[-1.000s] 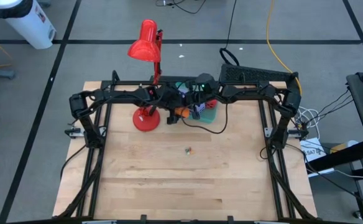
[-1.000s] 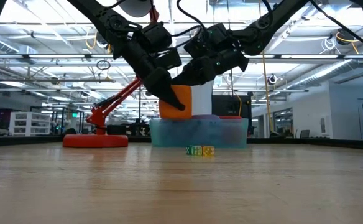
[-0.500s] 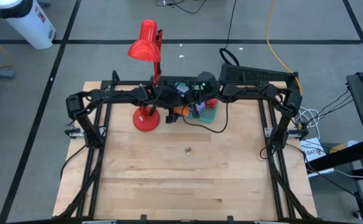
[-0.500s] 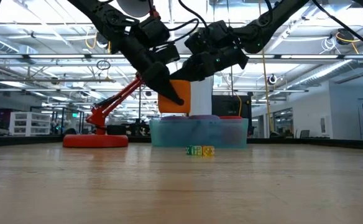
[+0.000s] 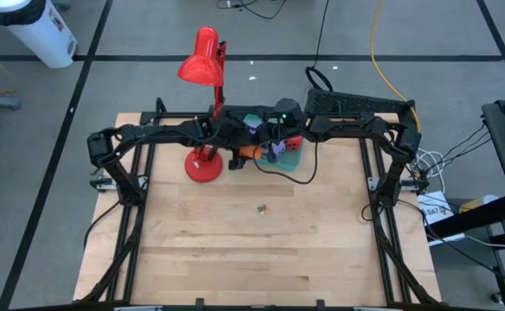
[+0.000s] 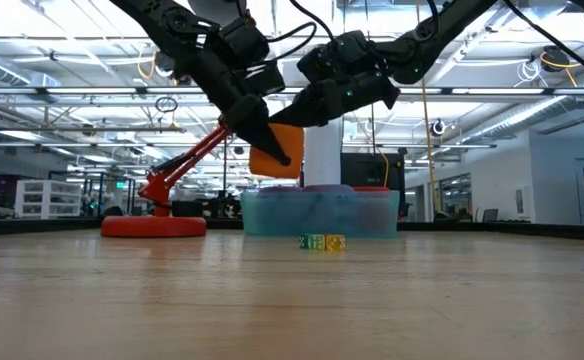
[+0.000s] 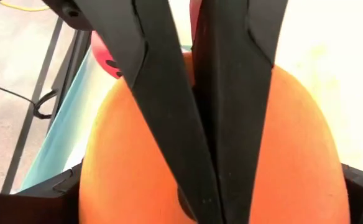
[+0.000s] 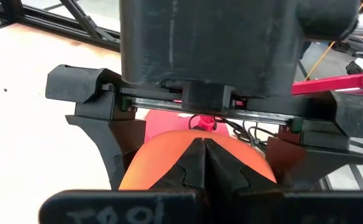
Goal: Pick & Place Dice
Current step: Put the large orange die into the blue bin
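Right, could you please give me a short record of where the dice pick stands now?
left tool: wide open around the orange die
orange die: held in the air, above the rim of the teal tray
right tool: shut, empty, tips close to the orange die; contact unclear
red die: in the tray
table front: small coloured blocks, untouched

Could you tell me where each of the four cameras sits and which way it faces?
High view: overhead, facing straight down on the wooden table; both dark arms show.
Low view: at tabletop height, facing across; left gripper holds the orange rounded die above the translucent teal tray.
Left wrist view: on the left arm, past its fingers onto the die.
Right wrist view: on the right arm, past the shut right gripper.
All four views share the die.
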You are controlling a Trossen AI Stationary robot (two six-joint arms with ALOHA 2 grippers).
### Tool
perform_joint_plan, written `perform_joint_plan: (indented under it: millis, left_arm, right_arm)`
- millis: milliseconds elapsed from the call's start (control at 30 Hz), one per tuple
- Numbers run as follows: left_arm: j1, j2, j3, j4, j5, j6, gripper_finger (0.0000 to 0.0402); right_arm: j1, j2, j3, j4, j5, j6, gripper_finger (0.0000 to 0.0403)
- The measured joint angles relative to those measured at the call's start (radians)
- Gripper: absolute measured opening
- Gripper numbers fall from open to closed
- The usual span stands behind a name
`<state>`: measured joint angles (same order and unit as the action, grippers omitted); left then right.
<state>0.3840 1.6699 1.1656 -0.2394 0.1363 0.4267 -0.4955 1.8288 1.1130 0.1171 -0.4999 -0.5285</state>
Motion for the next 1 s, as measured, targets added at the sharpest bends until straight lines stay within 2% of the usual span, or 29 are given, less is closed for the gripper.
perform_joint_plan:
  millis: [1000]
  left_arm:
    - [0.030,-0.010,0.000,-0.030,-0.013,0.005,0.0400]
  right_arm:
    - [-0.002,0.001,0.000,0.003,0.008,0.019,0.0000]
